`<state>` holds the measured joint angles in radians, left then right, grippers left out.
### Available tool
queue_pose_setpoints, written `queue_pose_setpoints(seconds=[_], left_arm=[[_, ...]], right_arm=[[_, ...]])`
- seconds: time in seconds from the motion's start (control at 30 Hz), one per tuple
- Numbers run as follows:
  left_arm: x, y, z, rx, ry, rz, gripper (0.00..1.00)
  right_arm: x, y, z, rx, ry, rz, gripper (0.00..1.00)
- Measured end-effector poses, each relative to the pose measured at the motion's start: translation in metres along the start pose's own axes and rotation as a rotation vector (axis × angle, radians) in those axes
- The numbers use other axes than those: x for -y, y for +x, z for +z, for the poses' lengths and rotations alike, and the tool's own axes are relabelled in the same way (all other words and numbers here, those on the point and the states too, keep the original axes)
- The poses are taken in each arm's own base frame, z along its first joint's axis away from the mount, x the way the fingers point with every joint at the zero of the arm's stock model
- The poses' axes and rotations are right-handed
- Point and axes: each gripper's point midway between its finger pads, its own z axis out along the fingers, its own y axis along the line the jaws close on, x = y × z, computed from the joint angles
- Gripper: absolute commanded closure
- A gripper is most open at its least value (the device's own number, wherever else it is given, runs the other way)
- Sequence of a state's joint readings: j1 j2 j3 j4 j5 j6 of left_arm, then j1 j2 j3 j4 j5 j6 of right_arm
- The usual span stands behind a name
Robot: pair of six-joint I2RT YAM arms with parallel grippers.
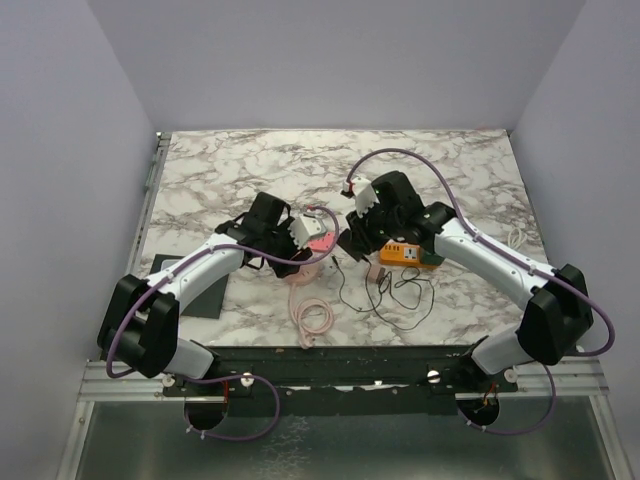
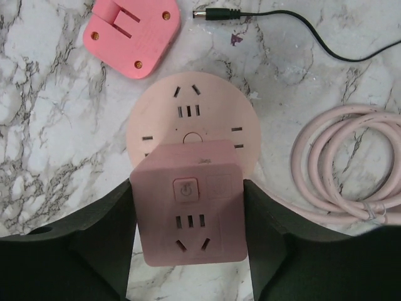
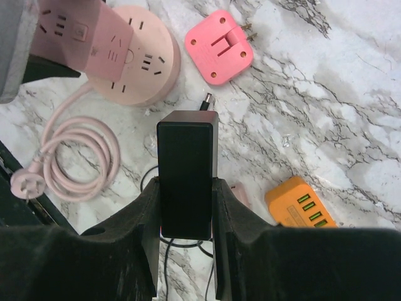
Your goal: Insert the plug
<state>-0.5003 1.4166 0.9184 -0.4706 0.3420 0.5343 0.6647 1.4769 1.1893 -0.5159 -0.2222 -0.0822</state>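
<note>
The pale pink cube-shaped plastic socket adapter (image 2: 188, 219) is clasped on both sides by the left gripper (image 2: 188, 194) and is set over the near edge of the round pale pink plastic socket hub (image 2: 194, 113) on the white marbled table (image 1: 250, 170). A black rectangular plastic power brick (image 3: 187, 163) is pinched between the fingers of the right gripper (image 3: 186, 188), apart from the hub.

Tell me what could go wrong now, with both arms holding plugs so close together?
The pink cube adapter, in the left gripper, covers part of the round pink power strip, so its prongs, unseen here, might miss the slots. The right gripper, holding a black power adapter, hangs nearby; the arms could bump. The loose barrel plug and its cable might snag.
</note>
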Motion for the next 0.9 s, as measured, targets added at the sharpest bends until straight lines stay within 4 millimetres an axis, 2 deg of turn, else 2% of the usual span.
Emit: queue_pose_setpoints(seconds=[0.07, 0.13, 0.37, 0.5, 0.67, 0.73, 0.8, 0.9], left_arm=[[0.001, 0.001, 0.000, -0.004, 0.010, 0.026, 0.61], [0.002, 0.002, 0.000, -0.005, 0.024, 0.070, 0.64], [0.003, 0.003, -0.001, -0.029, 0.099, 0.280, 0.64], [0.007, 0.005, -0.004, -0.035, 0.160, 0.473, 0.62], [0.013, 0.007, -0.008, -0.037, 0.255, 0.695, 0.59], [0.014, 0.006, -0.007, -0.038, 0.285, 0.753, 0.55], [0.017, 0.003, -0.005, -0.039, 0.316, 0.783, 0.39], [0.018, -0.001, -0.002, -0.049, 0.342, 0.787, 0.27]], right_arm=[[0.000, 0.004, 0.001, -0.007, -0.008, -0.020, 0.99], [-0.002, 0.007, 0.002, -0.010, -0.021, -0.041, 0.99], [-0.017, 0.004, -0.011, 0.072, -0.109, -0.176, 0.99], [-0.030, 0.007, -0.018, 0.120, -0.179, -0.254, 0.99], [-0.042, 0.015, -0.017, 0.129, -0.258, -0.303, 0.97], [-0.046, 0.016, -0.017, 0.130, -0.284, -0.308, 0.94], [-0.049, 0.017, -0.015, 0.128, -0.305, -0.309, 0.94], [-0.051, 0.022, -0.008, 0.105, -0.330, -0.299, 0.96]])
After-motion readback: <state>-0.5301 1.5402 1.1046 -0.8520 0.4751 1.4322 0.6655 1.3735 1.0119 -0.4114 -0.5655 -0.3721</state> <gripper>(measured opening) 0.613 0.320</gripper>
